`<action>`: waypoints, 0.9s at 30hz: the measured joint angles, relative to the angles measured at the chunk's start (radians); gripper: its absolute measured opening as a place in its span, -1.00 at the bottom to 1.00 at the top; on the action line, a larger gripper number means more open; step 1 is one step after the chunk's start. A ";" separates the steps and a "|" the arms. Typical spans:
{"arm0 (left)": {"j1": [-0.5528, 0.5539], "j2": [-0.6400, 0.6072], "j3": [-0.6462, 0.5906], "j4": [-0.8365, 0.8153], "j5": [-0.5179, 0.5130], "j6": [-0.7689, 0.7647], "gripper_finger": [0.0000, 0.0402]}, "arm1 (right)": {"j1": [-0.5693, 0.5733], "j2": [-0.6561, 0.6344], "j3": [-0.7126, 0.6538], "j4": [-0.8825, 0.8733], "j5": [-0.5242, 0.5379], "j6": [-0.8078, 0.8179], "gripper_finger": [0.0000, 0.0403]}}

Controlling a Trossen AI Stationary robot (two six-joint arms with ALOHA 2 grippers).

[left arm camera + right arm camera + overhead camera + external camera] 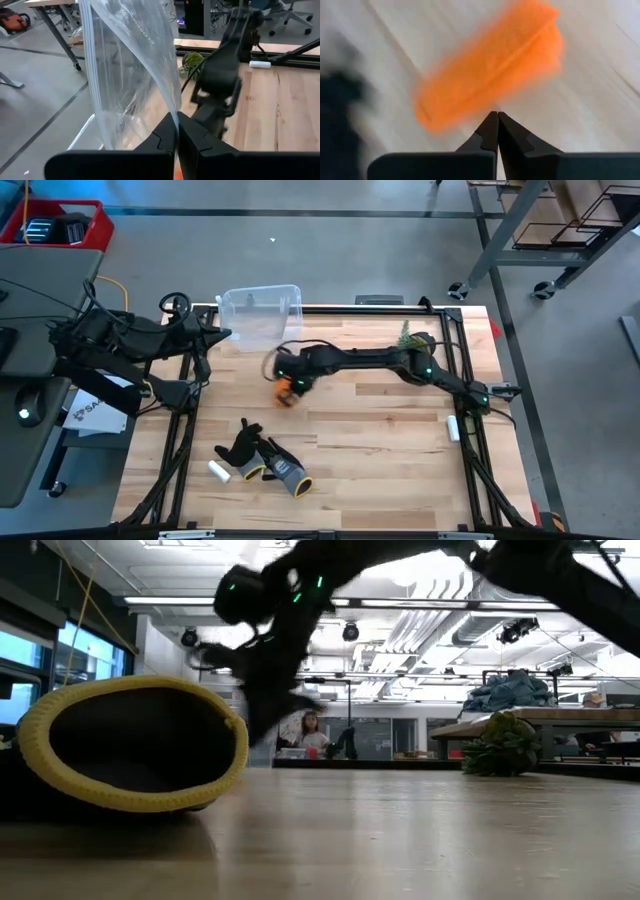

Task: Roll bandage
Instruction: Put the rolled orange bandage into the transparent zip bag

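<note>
A: Where does the right claw [496, 116] stand?

B: Its fingers are pressed together on nothing. The bright orange soft fabric bandage [490, 70] lies on the pale wooden table [390, 430] just beyond the tips, apparently a stubby, partly flattened bundle.

A: So the rolling is done?

B: I'd judge it mostly wound, but loose and unheld; whether a tail remains I cannot tell.

A: And the left claw [176, 131]?

B: Farther out toward the table's edge, pinched shut on a clear crinkly plastic bag [130, 65].

Two dark jointed arms, green indicator lights on the right arm [380, 360], black angular pincer fingers [512, 137]
</note>
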State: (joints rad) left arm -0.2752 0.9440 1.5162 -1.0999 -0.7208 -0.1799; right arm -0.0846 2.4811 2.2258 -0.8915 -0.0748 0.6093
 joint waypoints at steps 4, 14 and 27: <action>0.000 0.000 0.000 0.004 -0.008 0.000 -1.00 | 0.040 -0.132 -0.002 -0.346 0.121 -0.075 -1.00; 0.000 0.000 0.000 0.006 -0.068 0.017 -1.00 | 0.016 -0.181 0.000 -0.128 0.073 -0.116 -1.00; 0.000 0.007 0.001 0.006 -0.057 -0.026 -1.00 | -0.027 0.032 -0.005 0.091 -0.049 -0.090 -1.00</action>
State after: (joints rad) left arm -0.2752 0.9508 1.5169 -1.0943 -0.7780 -0.2058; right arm -0.1116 2.5130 2.2210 -0.8003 -0.1235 0.5198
